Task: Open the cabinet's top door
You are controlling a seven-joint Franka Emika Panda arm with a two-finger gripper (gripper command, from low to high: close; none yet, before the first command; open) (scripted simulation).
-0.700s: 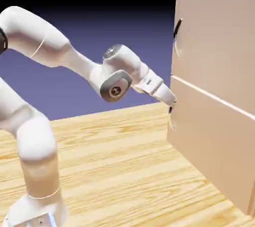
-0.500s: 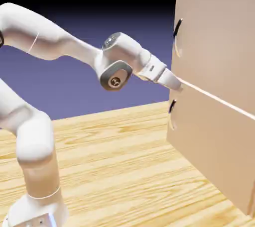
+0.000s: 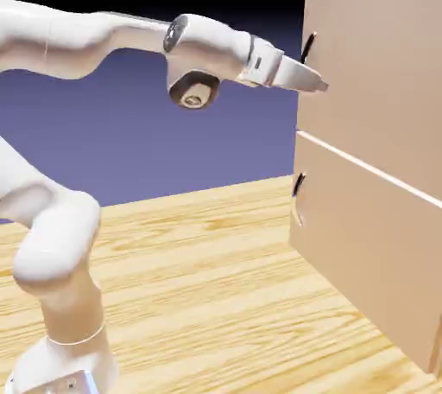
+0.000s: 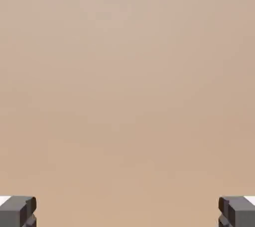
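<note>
At the right of the exterior view stands the cabinet (image 3: 380, 168), a tall plain beige box with smooth matte faces, split by a thin seam into two stacked doors. Its top door (image 3: 380, 64) looks shut, flush with the body, so the opening itself is not yet begun. That door's handle (image 3: 306, 48), a small dark curved bar near the door's edge, shows just behind the white arm's pincer (image 3: 318, 85), which is level with the handle's lower end and close against the door; whether it touches cannot be told. In the hand view the pincer (image 4: 127, 211) is spread wide, its two grey blocky tips at the bottom corners, with only flat tan panel between them and nothing held. No handle shows there, so the grasp seems still to be lined up; gripping and pulling remain. The lower door (image 3: 371, 254) carries its own dark handle (image 3: 298, 187). The surface (image 3: 216, 297) is pale, streaked wood grain.
</note>
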